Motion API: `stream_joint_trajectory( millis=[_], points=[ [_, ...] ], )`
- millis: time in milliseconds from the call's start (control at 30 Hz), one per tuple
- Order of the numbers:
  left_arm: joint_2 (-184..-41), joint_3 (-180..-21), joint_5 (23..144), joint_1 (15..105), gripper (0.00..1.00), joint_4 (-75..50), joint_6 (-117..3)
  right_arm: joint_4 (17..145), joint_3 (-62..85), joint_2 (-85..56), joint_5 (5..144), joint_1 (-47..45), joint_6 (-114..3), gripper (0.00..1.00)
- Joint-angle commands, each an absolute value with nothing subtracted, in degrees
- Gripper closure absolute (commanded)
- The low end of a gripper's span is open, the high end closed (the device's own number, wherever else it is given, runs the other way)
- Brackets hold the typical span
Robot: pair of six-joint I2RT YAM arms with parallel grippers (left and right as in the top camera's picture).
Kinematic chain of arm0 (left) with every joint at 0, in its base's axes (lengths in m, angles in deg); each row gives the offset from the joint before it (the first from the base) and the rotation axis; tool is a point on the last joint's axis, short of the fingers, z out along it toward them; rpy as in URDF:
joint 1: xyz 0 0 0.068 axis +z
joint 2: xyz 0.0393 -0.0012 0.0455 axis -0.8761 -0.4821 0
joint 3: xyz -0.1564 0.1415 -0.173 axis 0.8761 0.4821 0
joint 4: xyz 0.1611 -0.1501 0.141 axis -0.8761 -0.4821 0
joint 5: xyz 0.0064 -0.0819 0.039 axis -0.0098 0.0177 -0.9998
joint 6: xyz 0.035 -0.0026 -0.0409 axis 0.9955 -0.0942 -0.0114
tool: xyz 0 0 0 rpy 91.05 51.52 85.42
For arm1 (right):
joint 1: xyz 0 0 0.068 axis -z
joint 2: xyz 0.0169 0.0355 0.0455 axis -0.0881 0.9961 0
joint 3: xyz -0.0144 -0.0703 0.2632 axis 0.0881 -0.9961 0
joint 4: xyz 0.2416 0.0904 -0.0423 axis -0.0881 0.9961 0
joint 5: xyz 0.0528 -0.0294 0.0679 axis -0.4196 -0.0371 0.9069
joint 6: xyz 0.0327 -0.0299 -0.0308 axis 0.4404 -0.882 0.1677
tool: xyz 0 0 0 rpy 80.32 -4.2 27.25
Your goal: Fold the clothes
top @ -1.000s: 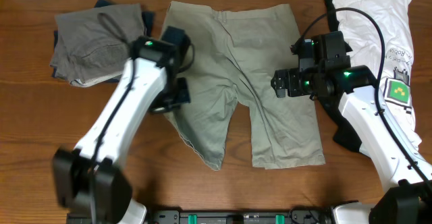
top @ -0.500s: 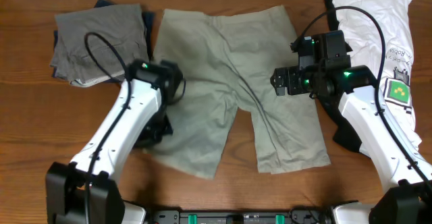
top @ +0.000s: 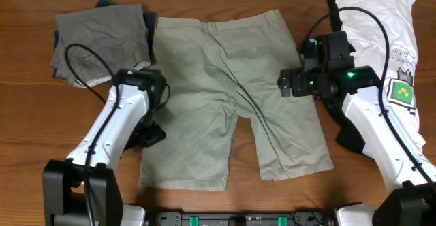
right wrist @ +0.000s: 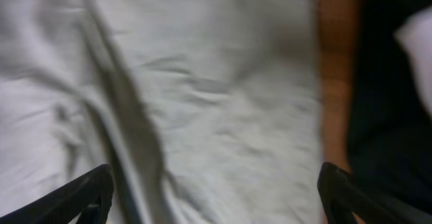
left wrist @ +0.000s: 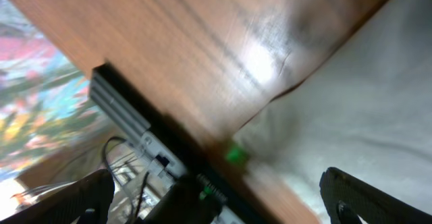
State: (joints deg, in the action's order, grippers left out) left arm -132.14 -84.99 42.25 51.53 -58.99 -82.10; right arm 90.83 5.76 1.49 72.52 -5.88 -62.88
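Pale khaki shorts [top: 225, 97] lie spread flat in the middle of the table, waistband at the back and both legs toward the front. My left gripper [top: 150, 135] hovers at the outer edge of the left leg; in the left wrist view [left wrist: 223, 207] it is open, with wood and the fabric's edge [left wrist: 364, 109] below and nothing between the fingers [left wrist: 364, 200]. My right gripper [top: 287, 84] hangs over the right hip of the shorts. It is open above the creased cloth [right wrist: 202, 96], and it [right wrist: 216, 204] holds nothing.
A stack of folded grey clothes [top: 102, 41] sits at the back left. A white T-shirt [top: 381, 42] with a green print lies at the back right, under the right arm's cable. The table's front rail [left wrist: 128, 119] shows in the left wrist view.
The left gripper dragged the bunched left leg of the shorts toward the front, then opened and let it go; the shorts now lie flat. The right gripper barely moved.
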Motion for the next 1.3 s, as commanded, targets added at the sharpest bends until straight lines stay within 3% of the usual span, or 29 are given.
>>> stream_joint_trajectory(
  millis=[0, 300, 500, 1000, 1267],
  points=[
    [-132.1, -88.07, 41.2, 53.04, 0.02, -56.63, -79.34, 91.09, 6.78, 0.81, 60.83, -2.72, -55.84, 0.09],
    [-132.23, -92.01, 51.04, 52.53, 0.02, -36.81, -65.16, 87.9, 6.59, 7.43, 59.01, 6.11, -55.04, 0.09],
    [-132.23, -92.01, 51.98, 52.53, 0.02, -28.04, -61.9, 84.03, 6.59, 16.26, 59.14, 10.84, -54.27, 0.09],
    [-132.3, -91.98, 51.93, 52.31, 0.02, -25.35, -60.22, 69.58, 6.59, 32.11, 56.87, 15.05, -55.56, 0.1],
    [-132.32, -91.98, 51.93, 52.31, 0.02, -24.96, -60.19, 64.29, 6.59, 38.54, 58.6, 22.16, -56.0, 0.09]
  ],
)
